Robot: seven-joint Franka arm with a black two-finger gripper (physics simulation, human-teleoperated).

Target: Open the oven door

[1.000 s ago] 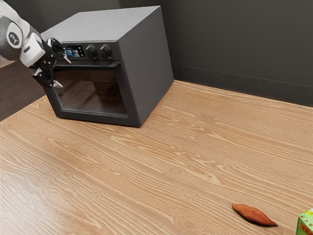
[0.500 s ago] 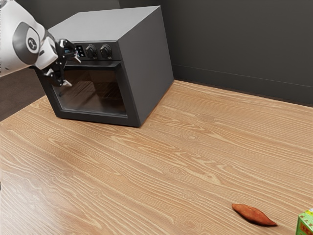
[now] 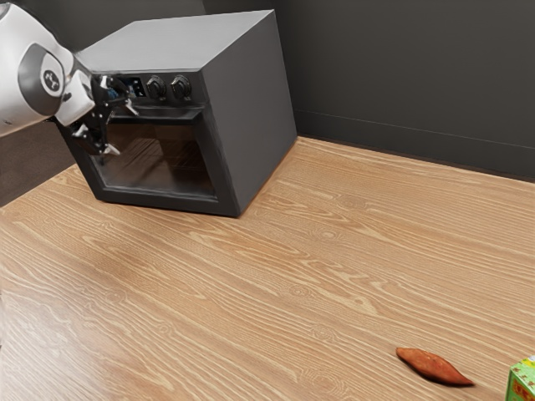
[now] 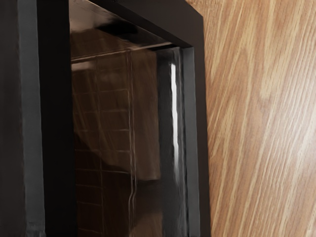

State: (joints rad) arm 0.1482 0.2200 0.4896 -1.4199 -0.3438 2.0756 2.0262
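At the exterior view's upper left, my gripper (image 3: 123, 130) stands open in front of the oven (image 3: 251, 125), its fingertips spread one above the other near the handle bar (image 3: 171, 111) at the door's top. No contact with the bar can be made out. The oven door (image 3: 159, 200) looks upright against the oven front; the hand hides its upper left part. The wrist view shows the dark door glass (image 4: 113, 118) and the long handle bar (image 4: 32, 123) close to the camera.
The wooden table (image 3: 276, 276) extends in front of the oven. A reddish-brown sweet potato (image 3: 433, 367) and a green box (image 3: 522, 381) lie far from the hand, at the exterior view's lower right. Behind the table rises a dark wall (image 3: 401, 75).
My hand has moved toward the exterior view's right, across the oven front, and then slightly down. The gripper has stayed open. The sweet potato and box have not moved.
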